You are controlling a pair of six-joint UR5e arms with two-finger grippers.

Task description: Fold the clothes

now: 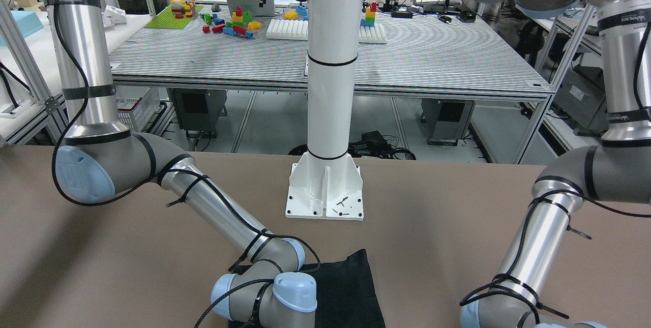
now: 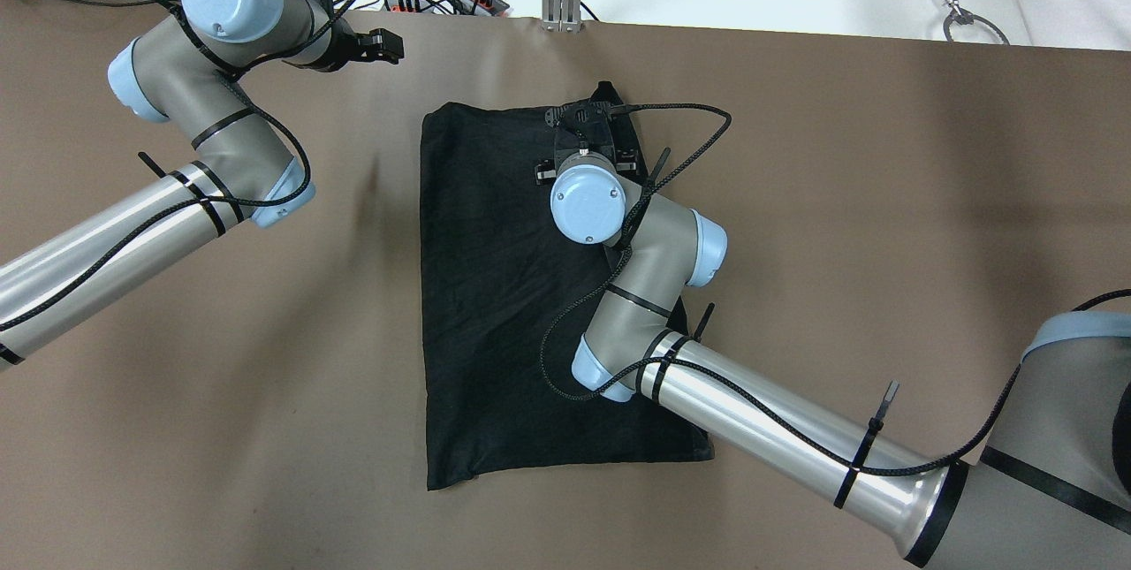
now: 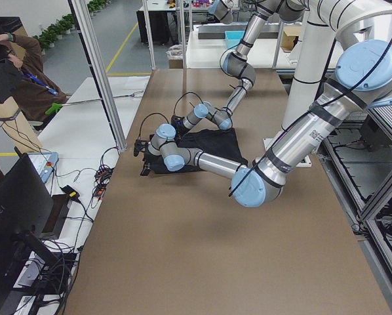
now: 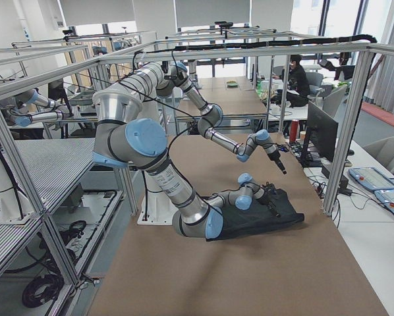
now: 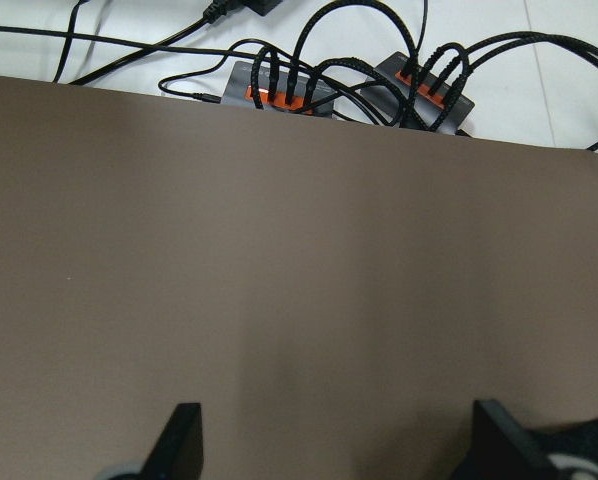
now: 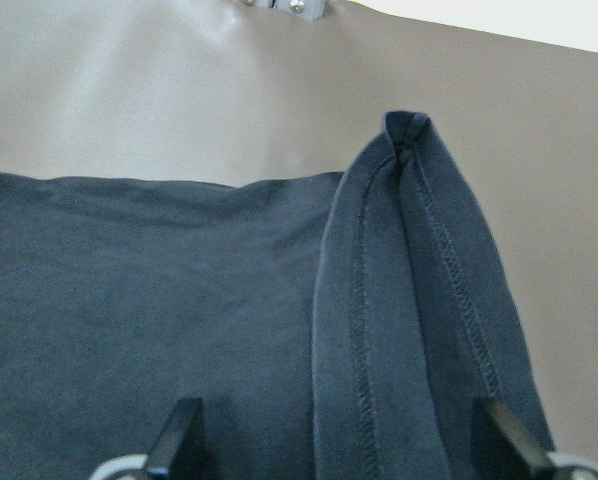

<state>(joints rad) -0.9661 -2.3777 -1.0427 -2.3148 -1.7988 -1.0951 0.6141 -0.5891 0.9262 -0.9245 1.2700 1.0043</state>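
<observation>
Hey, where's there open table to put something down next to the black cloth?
Bare table lies between the left arm and the black cloth's left edge, and right of the cloth, beyond the right arm toward the far edge. Crowded at the cloth's far end, where the right gripper hangs.

Matt black cloth [image 2: 495, 287] with stitched hem on smooth matt brown table [image 2: 265, 420]; glossy white pillar [image 1: 330, 63]
</observation>
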